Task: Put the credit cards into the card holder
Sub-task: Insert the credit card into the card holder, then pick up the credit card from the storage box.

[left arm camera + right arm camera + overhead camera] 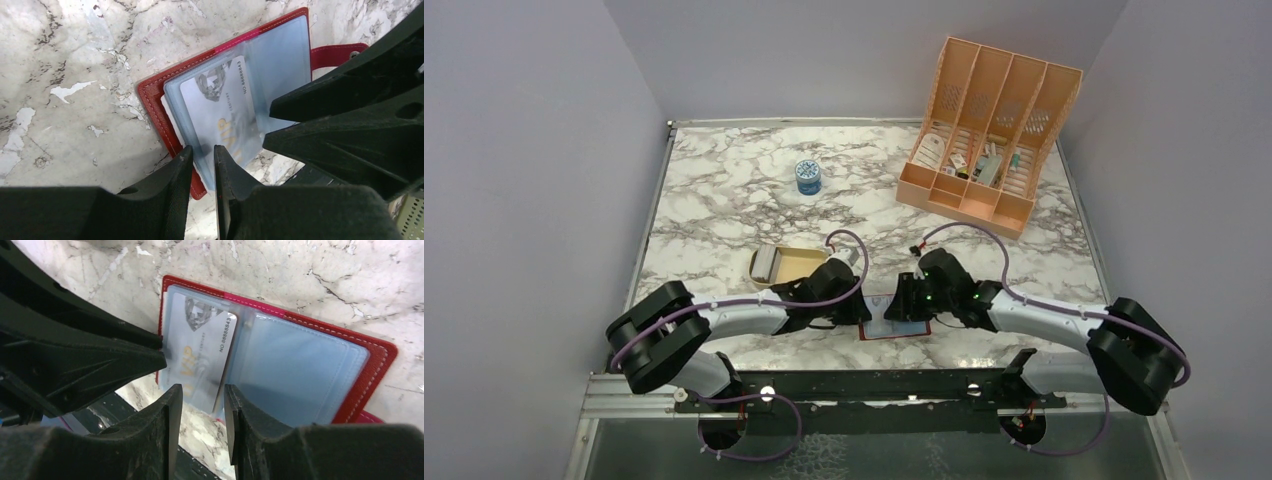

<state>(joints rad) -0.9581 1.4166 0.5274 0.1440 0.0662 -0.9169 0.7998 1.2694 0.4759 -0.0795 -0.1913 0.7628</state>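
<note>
Open card holder [894, 324] flat at counter [724, 190] near edge, centre, between both arms. One silver VIP card [200, 347] in pocket on left arm's side. Narrow-gapped left gripper [202, 148] straddles holder's near edge. Fingers of right gripper [202, 387] parted, straddling card's near end.

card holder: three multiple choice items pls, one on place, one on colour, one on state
1. Where is the dark red folding card holder?
A in a peach organizer
B on the white marble table, between left gripper and right gripper
C in a tan tray
2. Its plastic inner pockets are:
A pale blue
B green
C yellow
3. It is:
A snapped shut
B standing upright
C open flat, a silver plastic card partly in a pocket
B, the top view shows it between the arms; A, both wrist views show blue sleeves; C, the wrist views show it spread open.
</note>
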